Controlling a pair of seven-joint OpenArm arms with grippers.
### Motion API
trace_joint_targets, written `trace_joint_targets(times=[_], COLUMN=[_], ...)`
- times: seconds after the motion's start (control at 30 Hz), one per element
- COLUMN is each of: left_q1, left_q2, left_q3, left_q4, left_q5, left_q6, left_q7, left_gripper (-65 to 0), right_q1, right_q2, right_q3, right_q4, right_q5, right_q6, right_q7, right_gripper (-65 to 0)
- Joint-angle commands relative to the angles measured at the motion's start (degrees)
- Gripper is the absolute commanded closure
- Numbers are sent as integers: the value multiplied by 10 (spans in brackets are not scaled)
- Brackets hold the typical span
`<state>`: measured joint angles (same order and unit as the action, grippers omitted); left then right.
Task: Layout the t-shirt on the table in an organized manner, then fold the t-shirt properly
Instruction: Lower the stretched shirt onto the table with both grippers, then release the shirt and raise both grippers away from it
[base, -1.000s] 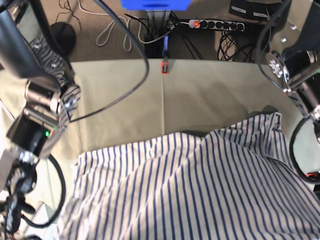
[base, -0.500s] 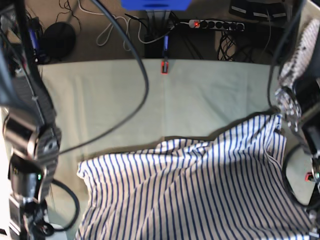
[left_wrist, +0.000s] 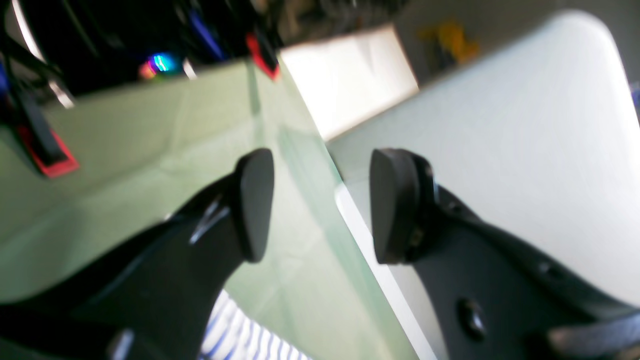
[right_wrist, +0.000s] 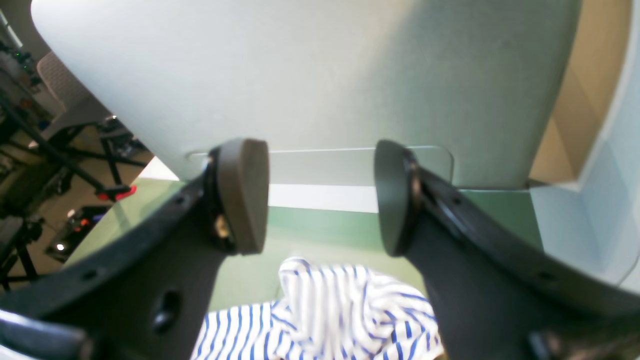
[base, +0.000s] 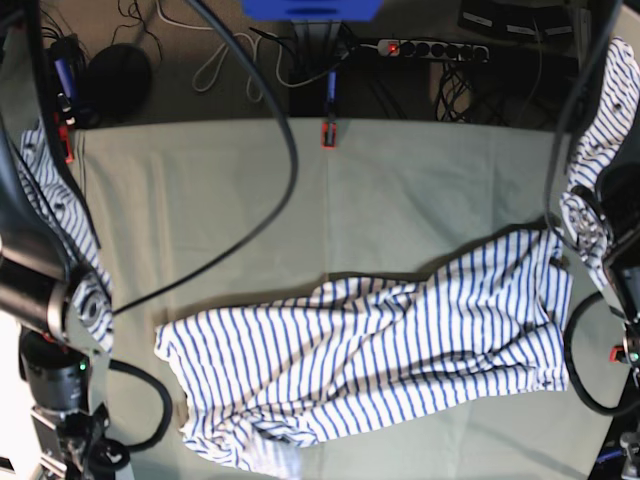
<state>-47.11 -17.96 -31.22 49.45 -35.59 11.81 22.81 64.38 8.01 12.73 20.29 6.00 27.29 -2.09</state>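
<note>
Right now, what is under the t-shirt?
The t-shirt lies crumpled on the table, whose pale green cloth shows around it. Anything beneath the fabric is covered.

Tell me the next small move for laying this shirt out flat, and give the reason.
Probably lower the right gripper onto the bunched striped cloth of the t-shirt just below it. Both grippers are open and empty, the left gripper over the table edge, and the shirt lies slanted and rumpled, its lower edge rolled under, so that bunch needs pulling out.

left claw (left_wrist: 320, 207): jaws apart, empty | right claw (right_wrist: 320, 197): jaws apart, empty
</note>
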Motion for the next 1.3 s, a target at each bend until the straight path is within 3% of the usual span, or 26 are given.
trace_joint_targets(times=[0.0,0.23,0.4,0.7,0.83,0.97,1.27], left_q1=[-13,123,254,464,499,495,491], left_q2=[-6,-4,24,32,29,28,28], left_q3=[10,23,22,25,25,25,87], left_q4=[10,72,164,246,237,196,200], left_q5=[-6,-10,-10,-10,-4,-4,-4], left_q6=[-6,-4,-4,-7,-7,-7,-7], left_q7=[-7,-8,-6,-9,-9,-6,-6], left_gripper=[-302,-302,-300,-300,-300,-299,-298], right_q1=[16,-70,-136,-314,-386,-450,-518], right_q2=[4,14,18,1,-4,-30,-49], right_q3=[0,3,3,4,5,5,4], right_q4=[10,11,13,213,334,431,539], right_q5=[5,8,8,9,10,10,9], right_q6=[3,3,3,3,3,4,4], right_q7=[13,13,15,-2,-53,-69,-116], right_gripper=[-341,-341,-340,-340,-340,-340,-340])
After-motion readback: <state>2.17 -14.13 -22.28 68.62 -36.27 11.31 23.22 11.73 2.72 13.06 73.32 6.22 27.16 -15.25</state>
